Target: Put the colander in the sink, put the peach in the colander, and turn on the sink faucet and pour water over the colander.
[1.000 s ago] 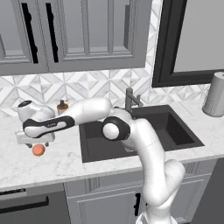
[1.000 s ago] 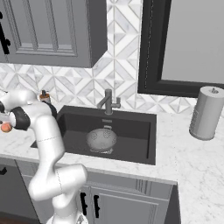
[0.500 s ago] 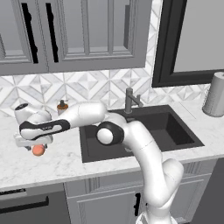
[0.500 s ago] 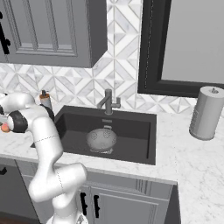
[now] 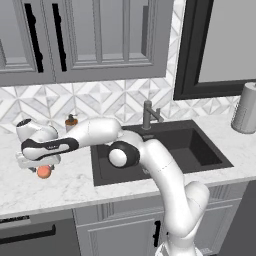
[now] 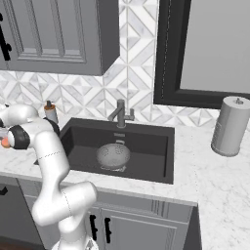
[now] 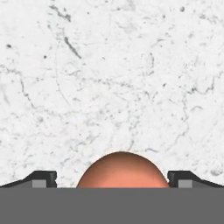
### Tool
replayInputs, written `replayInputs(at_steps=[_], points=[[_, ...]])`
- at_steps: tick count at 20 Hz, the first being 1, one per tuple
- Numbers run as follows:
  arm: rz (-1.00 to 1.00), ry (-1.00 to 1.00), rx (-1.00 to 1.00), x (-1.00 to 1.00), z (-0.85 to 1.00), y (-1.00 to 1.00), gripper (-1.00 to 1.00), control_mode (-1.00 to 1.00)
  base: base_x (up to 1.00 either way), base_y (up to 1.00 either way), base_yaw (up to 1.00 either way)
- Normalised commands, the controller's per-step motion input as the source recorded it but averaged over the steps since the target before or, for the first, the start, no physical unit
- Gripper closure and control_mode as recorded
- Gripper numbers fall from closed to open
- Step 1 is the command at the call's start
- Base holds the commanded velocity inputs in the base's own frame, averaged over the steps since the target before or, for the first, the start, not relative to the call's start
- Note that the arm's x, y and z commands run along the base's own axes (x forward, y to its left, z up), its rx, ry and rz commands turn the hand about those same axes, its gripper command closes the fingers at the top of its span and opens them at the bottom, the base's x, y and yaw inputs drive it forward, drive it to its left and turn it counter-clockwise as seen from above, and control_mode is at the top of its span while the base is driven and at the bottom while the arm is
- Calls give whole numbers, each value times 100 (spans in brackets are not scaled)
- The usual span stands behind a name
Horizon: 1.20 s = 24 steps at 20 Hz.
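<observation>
1. On the marble counter (image 5: 65, 187), left of the sink (image 5: 200, 150) and near the counter's front edge, the peach (image 5: 44, 172) is seen lying.
2. Directly above the peach the gripper (image 7: 112, 179) is held, pointing down, with its jaws spread wide; the fruit sits between the two fingertips (image 7: 41, 178) and a gap is left on either side, so nothing is gripped.
3. Inside the sink, near the middle of its floor, the colander (image 6: 113, 155) is seen standing upright.
4. At the sink's back edge the sink faucet (image 6: 120, 113) is mounted.
5. Beside the sink's back left corner a soap bottle (image 5: 71, 123) is placed.
</observation>
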Motion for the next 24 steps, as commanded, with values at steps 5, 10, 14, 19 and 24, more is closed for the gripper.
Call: replayInputs(at_steps=[5, 10, 14, 19, 24], points=[[0, 0, 0, -9, -1, 0, -100, -100, 0, 0, 0], [0, 0, 0, -15, 0, 0, -100, -100, 0, 0, 0], [0, 0, 0, -11, 0, -3, -100, -100, 0, 0, 0], [0, 0, 0, -7, 0, -12, -100, -100, 0, 0, 0], [0, 0, 0, -4, -1, -17, -100, -100, 0, 0, 0]])
